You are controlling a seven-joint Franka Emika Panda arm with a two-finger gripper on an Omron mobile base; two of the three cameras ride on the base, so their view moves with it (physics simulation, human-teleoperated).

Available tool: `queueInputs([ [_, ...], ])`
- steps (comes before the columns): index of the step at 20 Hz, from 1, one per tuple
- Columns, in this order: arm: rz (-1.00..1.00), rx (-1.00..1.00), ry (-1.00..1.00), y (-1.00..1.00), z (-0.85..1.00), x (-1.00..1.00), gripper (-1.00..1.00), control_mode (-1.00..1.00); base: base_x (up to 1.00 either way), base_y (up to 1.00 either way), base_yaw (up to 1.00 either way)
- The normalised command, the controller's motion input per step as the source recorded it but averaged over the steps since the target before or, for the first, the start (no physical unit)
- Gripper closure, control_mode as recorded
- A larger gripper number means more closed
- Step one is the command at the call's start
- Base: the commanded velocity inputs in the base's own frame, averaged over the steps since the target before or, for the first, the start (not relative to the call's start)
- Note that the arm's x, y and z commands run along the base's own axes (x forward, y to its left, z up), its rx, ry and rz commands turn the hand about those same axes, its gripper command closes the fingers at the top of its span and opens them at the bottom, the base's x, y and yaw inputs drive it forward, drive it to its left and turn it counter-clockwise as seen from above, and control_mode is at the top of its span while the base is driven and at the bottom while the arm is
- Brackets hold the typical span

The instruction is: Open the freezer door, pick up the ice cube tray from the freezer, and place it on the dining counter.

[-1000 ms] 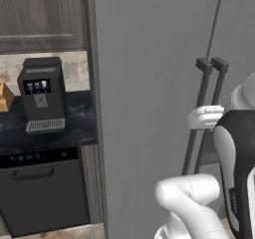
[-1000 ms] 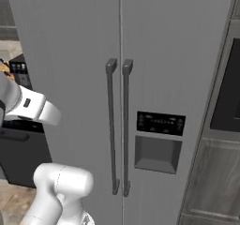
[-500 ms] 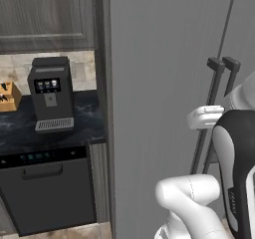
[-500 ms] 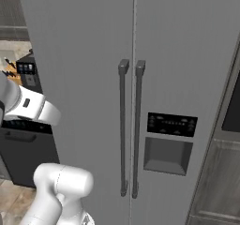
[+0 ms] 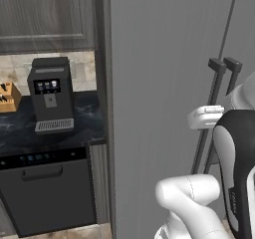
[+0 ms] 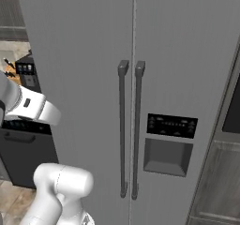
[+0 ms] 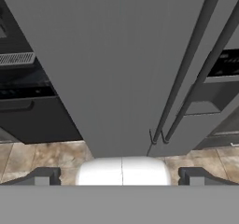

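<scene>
My base has rolled on, so the tall brushed-grey freezer door (image 6: 187,78) with the recessed dark dispenser niche (image 6: 167,156) now sits right of centre in the right base view, its long dark vertical bar handle (image 6: 137,130) near mid-frame. That puts the handle no closer to reach. My gripper (image 7: 121,177) stays wide open, holding nothing, well short of it. Door shut, so I can't see the tray.

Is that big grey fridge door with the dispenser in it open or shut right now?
Shut. The brushed-grey freezer door with the dark dispenser niche sits flush with the plain grey door beside it, their dark bar handles side by side.
</scene>
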Motion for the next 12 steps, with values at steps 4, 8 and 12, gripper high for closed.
queueInputs([
  [4, 0.0, 0.0, 0.0, 0.0, 0.0, 0.0, -1.0, 1.0, 0.0, 0.0, 0.0],
  [8, 0.0, 0.0, 0.0, 0.0, 0.0, 0.0, -1.0, -1.0, 0.0, 0.0, 0.0],
  [12, 0.0, 0.0, 0.0, -0.1, 0.0, 0.0, -1.0, -1.0, 0.0, 0.0, 0.0],
])
